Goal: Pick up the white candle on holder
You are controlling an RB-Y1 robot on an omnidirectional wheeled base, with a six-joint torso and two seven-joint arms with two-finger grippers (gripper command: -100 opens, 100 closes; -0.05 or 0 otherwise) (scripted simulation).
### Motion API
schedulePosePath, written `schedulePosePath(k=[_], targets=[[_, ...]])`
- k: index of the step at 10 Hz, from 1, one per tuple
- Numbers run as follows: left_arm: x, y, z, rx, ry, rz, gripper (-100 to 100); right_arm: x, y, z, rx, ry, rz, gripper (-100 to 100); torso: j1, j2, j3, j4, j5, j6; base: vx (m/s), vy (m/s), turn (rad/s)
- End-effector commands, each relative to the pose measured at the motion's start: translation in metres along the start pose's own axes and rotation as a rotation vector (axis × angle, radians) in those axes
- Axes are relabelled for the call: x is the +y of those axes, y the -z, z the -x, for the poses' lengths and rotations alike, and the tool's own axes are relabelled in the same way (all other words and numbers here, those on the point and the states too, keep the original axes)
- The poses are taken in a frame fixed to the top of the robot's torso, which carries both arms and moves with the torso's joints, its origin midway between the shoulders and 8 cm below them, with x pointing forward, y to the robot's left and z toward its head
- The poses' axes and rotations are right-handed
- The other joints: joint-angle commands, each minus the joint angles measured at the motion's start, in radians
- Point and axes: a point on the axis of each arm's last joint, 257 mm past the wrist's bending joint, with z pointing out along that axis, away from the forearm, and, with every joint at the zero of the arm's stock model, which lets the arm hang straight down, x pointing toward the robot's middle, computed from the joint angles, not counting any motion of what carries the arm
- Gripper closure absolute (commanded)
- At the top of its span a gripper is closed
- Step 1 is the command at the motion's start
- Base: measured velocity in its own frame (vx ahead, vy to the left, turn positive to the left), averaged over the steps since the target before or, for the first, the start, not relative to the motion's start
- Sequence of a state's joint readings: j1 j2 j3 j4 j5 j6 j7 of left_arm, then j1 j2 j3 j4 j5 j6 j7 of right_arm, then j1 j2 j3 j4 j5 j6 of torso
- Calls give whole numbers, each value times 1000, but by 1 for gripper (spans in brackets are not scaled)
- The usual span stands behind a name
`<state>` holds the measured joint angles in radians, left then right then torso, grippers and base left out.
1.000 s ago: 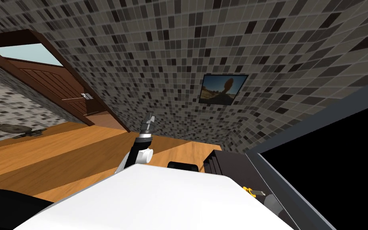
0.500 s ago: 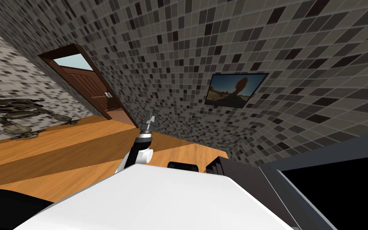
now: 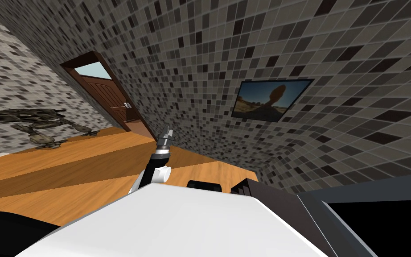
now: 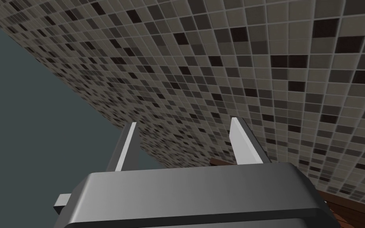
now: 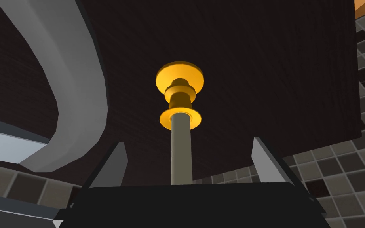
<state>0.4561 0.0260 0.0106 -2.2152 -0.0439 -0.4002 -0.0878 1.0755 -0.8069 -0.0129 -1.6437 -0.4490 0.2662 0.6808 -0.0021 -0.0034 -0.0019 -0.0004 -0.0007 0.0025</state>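
Turned since a second ago: the robot, so the brown door and framed picture sit elsewhere in its head view.
Right gripper: fingers spread wide, touching nothing.
Candle: pale grey stick between those fingers, apart from both, seated in a gold holder on a dark surface.
Left gripper: raised before the tiled wall, fingers parted, empty.

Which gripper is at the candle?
The right gripper: the pale candle on its gold holder lines up between its open fingers, not touching them. The left gripper faces a tiled wall, open too, with nothing between its fingers.
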Motion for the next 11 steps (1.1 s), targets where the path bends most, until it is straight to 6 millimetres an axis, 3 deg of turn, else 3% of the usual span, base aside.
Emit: schedulePosePath(k=[1, 3, 4, 8, 9, 10, 11], targets=[[0, 0, 0, 0, 0, 0, 0, 1, -7, -3, -3, -7, -1, -100, 0, 0, 0, 0, 0, 0, -23, -25, 38], [0, 0, 0, 0, 0, 0, 0, 1, -8, -3, -5, -8, 0, -100, -8, 0, 0, 1, -7, -1, -11, -15, 23], [0, 0, 0, 0, 0, 0, 0, 1, -8, -3, -5, -8, 0, 100, -10, -1, 0, 0, -7, -1, 0, 0, 0], [0, 0, 0, 0, 0, 0, 0, 0, -8, -3, -5, -8, -1, 100, -10, -2, -1, 0, -8, -1, 0, 0, 0], [0, 0, 0, 0, 0, 0, 0, 0, -8, -3, -5, -8, -1, 0, -10, -2, -1, 0, -8, -1, 0, 0, 0], [0, 0, 0, 0, 0, 0, 0, 0, -1, 0, -1, -1, 0, 100, -10, -2, -1, 0, -8, -1, 15, 13, -81], [0, 0, 0, 0, 0, 0, 0, 0, 3, 2, 1, 3, 1, 100, -9, -3, -1, 0, -7, 0, 23, 26, -65]])
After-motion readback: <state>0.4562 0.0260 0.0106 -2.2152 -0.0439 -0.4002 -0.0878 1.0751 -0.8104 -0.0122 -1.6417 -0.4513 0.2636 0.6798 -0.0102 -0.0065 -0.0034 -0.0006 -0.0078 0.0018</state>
